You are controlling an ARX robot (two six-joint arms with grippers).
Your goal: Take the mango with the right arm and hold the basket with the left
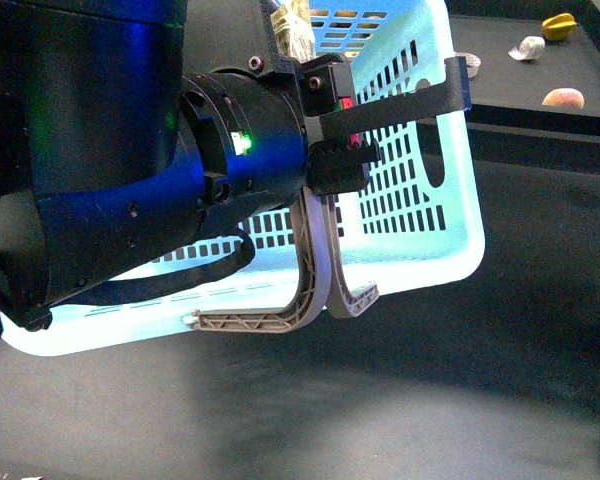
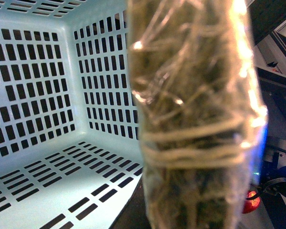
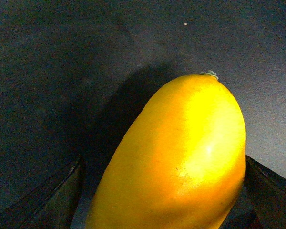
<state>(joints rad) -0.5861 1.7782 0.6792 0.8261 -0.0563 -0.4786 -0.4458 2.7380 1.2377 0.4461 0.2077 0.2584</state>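
Reaches across the basket point(image 1: 420, 240) with the left arm point(image 1: 100, 150); cannot tell the left end effector point(image 1: 285, 305) state. Straddles the mango point(image 3: 181, 162) on the worktop point(image 3: 62, 57), right end effector point(image 3: 164, 191) apart.

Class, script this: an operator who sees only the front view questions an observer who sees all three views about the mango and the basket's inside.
Operator: I can't see the right arm. Where's the mango?
Observer: In the right wrist view the mango is between the right tool's fingers, over a dark surface.
Operator: Anything inside the basket?
Observer: The left wrist view shows its floor bare where visible; the taped handle blocks the rest.
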